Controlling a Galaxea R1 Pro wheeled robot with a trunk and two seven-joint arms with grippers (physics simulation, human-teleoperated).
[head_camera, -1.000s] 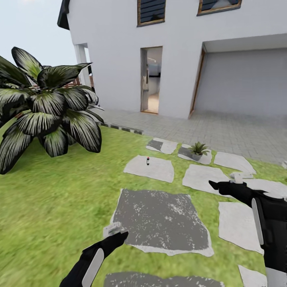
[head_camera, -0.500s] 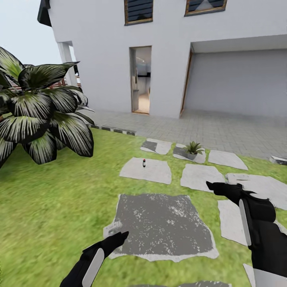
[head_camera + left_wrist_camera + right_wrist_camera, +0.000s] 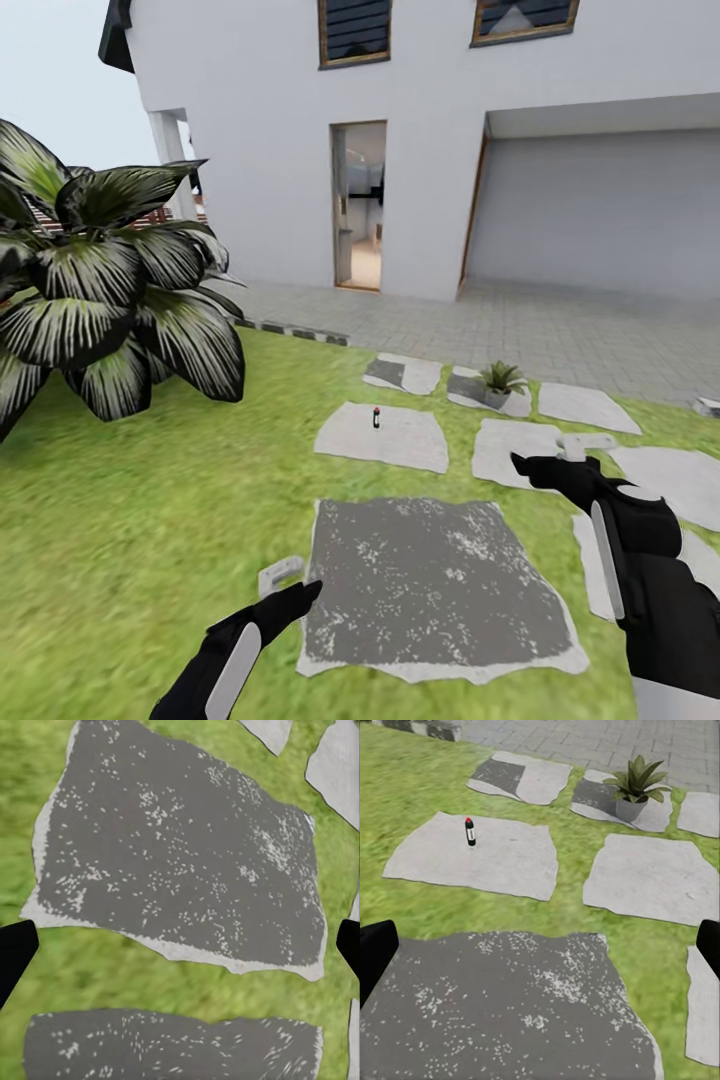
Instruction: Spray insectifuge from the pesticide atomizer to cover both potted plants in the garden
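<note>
1. Ahead, the pesticide atomizer [image 3: 376,418] stands upright on a pale stepping stone [image 3: 383,438] in the lawn [image 3: 130,520], well apart from both grippers; the right wrist view shows it [image 3: 470,832] as a dark bottle with a red tip.
2. A pale band on the bottle may be a label, but it is too small to read.
3. One potted plant [image 3: 501,381] sits on a farther stone, near the grey paving [image 3: 560,335].
4. The left gripper [image 3: 283,580] hangs over grass at the edge of a big dark speckled stone [image 3: 430,585]; its fingertips [image 3: 15,952] stand at opposite edges of the left wrist view, spread wide with nothing between.
5. The right gripper [image 3: 560,458] is likewise spread wide and holds nothing.
6. A striped-leaf bush [image 3: 100,280] stands to the left, before the white house [image 3: 420,130].
</note>
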